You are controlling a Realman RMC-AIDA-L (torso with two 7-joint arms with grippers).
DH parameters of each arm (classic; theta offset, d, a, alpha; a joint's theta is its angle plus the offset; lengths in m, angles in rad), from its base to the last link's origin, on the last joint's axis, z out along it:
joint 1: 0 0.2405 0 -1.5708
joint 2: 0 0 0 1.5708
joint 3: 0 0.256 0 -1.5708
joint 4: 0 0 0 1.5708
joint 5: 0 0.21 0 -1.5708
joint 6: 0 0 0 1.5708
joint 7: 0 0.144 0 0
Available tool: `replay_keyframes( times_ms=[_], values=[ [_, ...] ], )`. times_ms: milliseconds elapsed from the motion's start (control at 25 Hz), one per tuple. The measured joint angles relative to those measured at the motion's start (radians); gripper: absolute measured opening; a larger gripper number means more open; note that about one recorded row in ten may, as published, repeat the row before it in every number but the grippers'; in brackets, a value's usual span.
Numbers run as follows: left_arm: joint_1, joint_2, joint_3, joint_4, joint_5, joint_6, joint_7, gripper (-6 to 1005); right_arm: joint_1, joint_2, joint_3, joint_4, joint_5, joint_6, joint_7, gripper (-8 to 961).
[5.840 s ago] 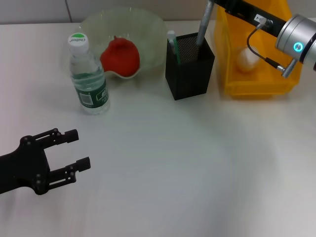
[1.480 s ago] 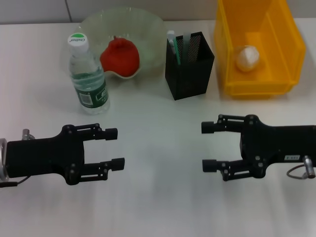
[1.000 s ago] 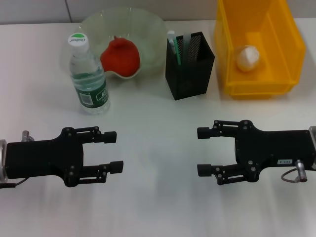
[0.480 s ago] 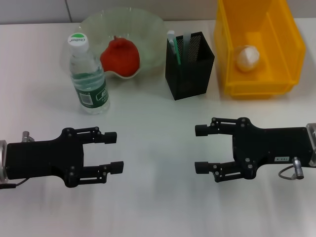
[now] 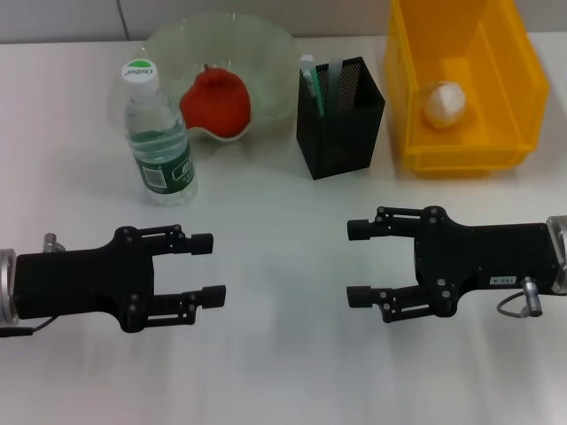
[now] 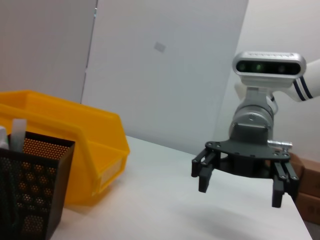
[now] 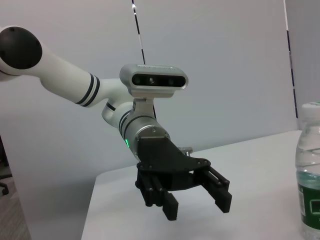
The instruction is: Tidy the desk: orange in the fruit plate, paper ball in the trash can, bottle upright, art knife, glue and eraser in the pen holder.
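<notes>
The orange (image 5: 214, 100) lies in the pale green fruit plate (image 5: 266, 40). Beside it the bottle (image 5: 158, 133) stands upright, also seen in the right wrist view (image 7: 311, 170). The black mesh pen holder (image 5: 341, 119) holds the green art knife (image 5: 310, 81) and the grey glue (image 5: 335, 74). The paper ball (image 5: 443, 104) rests inside the yellow trash can (image 5: 403, 106). The eraser is out of view. My left gripper (image 5: 211, 268) and right gripper (image 5: 354, 263) hover open over the near desk (image 5: 283, 212), tips facing each other, holding nothing.
The left wrist view shows the right gripper (image 6: 240, 192) beyond the trash can (image 6: 75, 145) and pen holder (image 6: 30, 185). The right wrist view shows the left gripper (image 7: 197, 209). A gap of bare desk lies between the two grippers.
The right arm came down from above the pen holder to the near desk and has drifted slightly left. The left gripper has moved right a little. The grey glue has gone down into the pen holder; the other objects have not moved.
</notes>
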Motion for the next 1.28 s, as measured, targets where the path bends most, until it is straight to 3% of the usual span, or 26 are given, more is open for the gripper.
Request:
replay_keyframes(
  times_ms=[1280],
  values=[
    [-0.010, -0.005, 0.001, 0.003, 0.000, -0.032, -0.063, 792, 0.001, -0.002, 0.005, -0.002, 0.000, -0.001, 0.008, 816]
  ],
)
